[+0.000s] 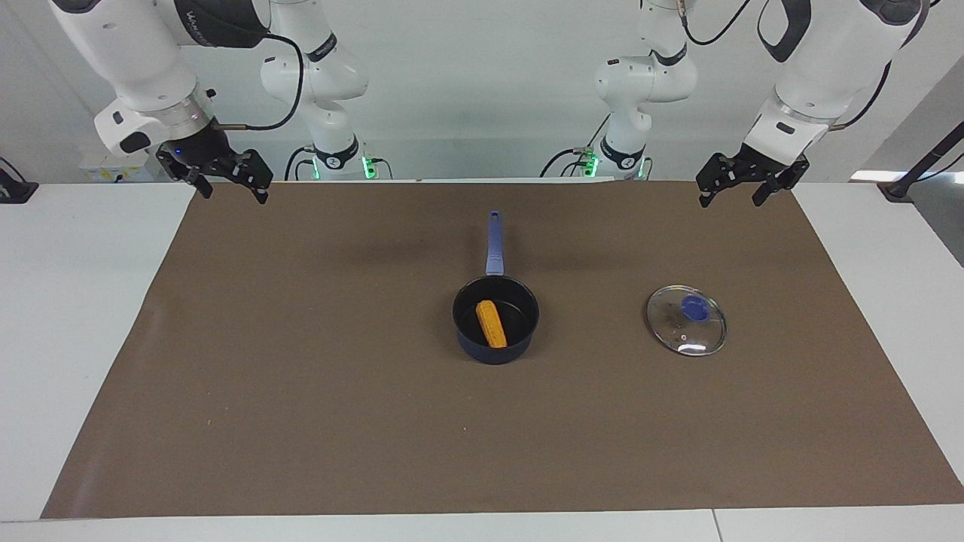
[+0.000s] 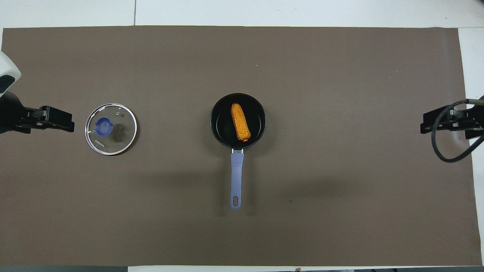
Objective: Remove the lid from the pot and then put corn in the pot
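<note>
**Corn in the pot, lid set aside, both hands raised and empty**

The left hand (image 1: 734,188) hangs in the air over the brown mat (image 1: 301,376) at the left arm's end of the desk (image 1: 75,339), about midway along the mat's side edge. Its fingers are spread and grasp nothing. The right hand (image 1: 226,181) hangs the same way over the middle of the mat's edge at the right arm's end, fingers apart and holding nothing.

Level with the left hand, and a little toward the middle of the desk, the lid (image 1: 686,320) lies flat on the mat with its blue knob up, well apart from the hand.

The pot (image 1: 495,319) stands uncovered in the middle of the mat, between the two hands and well apart from both, beside the lid but not touching it. Its long blue handle points back toward the robots. The corn (image 1: 491,324) lies inside the pot on its black bottom, running roughly in line with the handle.
</note>
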